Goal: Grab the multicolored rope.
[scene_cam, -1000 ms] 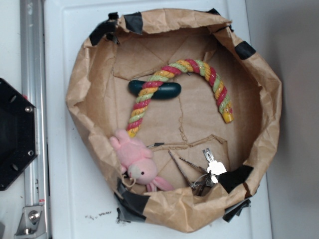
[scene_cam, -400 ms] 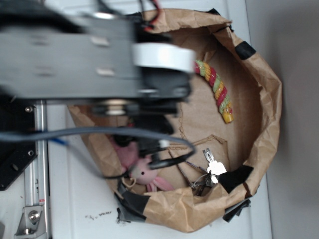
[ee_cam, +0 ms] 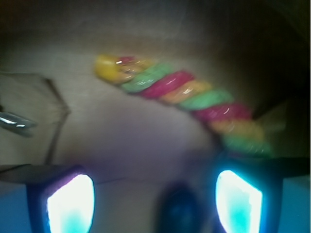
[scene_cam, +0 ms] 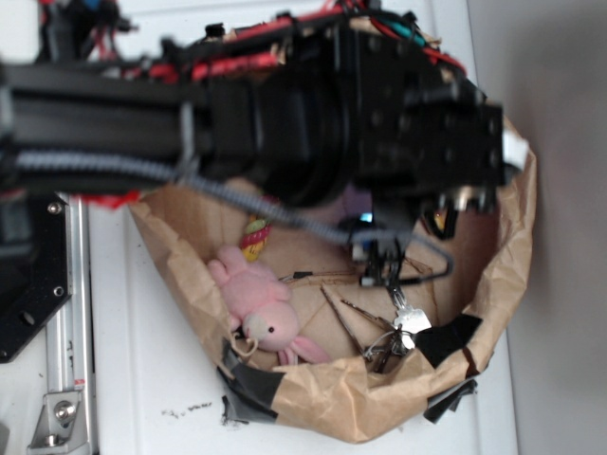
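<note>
The multicolored rope [ee_cam: 180, 92], twisted from red, yellow, orange and green strands, crosses the wrist view from upper left to right, lying on brown paper. My gripper [ee_cam: 154, 204] stands open below it, and its two glowing fingertips [ee_cam: 70, 204] hold nothing. The rope's far end passes just above the right fingertip. In the exterior view my arm [scene_cam: 379, 123] hides most of the rope. Only parts of its two ends show beneath the arm. The gripper itself shows in part below the arm there.
The rope lies in a crumpled brown paper bowl [scene_cam: 379, 408] with high taped walls. A pink plush toy [scene_cam: 261, 303] and keys [scene_cam: 403, 322] lie near its front. A dark oblong object [ee_cam: 180, 208] shows blurred between my fingertips. A metal rail [scene_cam: 71, 313] runs along the left.
My arm has swept in from the left and moved right across the bowl. It now covers the rope's arch and the dark green object. The rope has not visibly moved.
</note>
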Motion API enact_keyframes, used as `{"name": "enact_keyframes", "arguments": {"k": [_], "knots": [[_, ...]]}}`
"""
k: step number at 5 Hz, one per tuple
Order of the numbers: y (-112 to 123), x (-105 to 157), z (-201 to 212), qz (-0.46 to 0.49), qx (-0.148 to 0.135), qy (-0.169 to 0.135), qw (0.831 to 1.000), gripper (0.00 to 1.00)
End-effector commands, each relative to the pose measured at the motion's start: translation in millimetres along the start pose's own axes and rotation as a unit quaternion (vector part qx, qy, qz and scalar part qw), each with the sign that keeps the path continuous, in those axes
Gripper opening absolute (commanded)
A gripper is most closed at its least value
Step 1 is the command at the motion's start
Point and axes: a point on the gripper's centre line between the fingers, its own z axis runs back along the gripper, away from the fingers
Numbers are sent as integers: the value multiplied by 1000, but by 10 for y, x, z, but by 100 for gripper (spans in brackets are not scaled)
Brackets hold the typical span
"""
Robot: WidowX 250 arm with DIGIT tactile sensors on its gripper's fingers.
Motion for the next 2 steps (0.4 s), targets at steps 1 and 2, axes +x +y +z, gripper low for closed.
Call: {"name": "enact_keyframes", "arguments": {"k": [1, 2], "knots": [[321, -243, 149, 11, -30, -37, 999, 100], [420, -215, 45, 38, -39, -21, 998, 100]]}}
